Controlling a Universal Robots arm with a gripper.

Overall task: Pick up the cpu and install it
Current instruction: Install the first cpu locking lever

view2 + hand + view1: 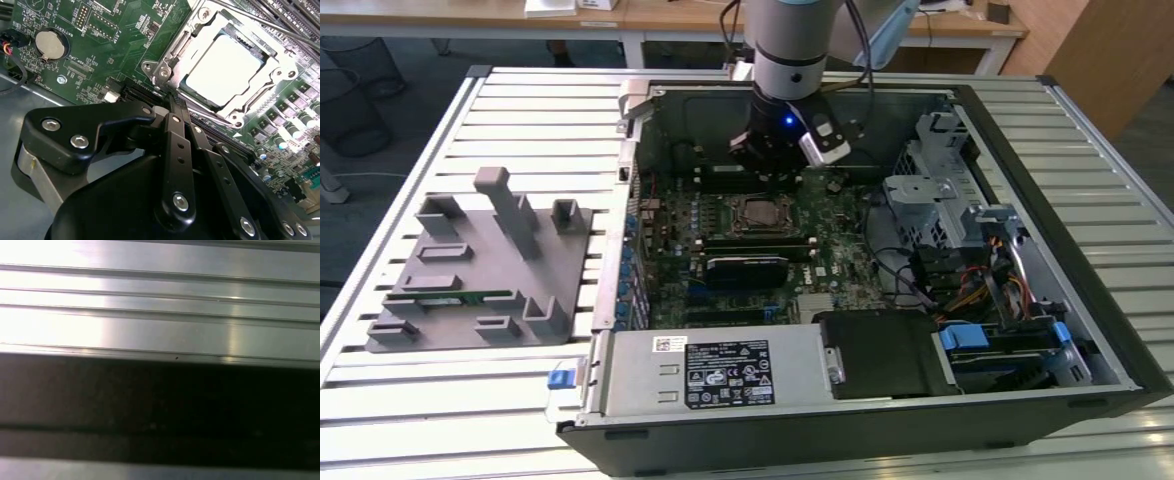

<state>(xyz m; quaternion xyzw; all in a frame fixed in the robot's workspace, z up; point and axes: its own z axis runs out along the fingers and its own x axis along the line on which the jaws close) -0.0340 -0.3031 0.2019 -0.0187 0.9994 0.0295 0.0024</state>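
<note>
The cpu (225, 70), a square chip with a shiny silver top, lies flat inside the metal frame of the socket (170, 60) on the green motherboard. In the exterior view the cpu (758, 212) is at the middle of the open computer case. My gripper (777, 165) hangs inside the case just beyond the socket, over the memory slots. In the second wrist view the black fingers (176, 145) meet at their tips, and the gripper (173, 100) is shut with nothing in it, a short way from the socket's corner.
The case walls (627, 200) enclose the arm. A power supply (707, 370) and black drive bay (887, 350) fill the near end; cables and a drive cage (947, 210) stand at the exterior view's right. A grey fixture block (480, 270) with a green memory stick (454, 297) sits on the slatted table.
</note>
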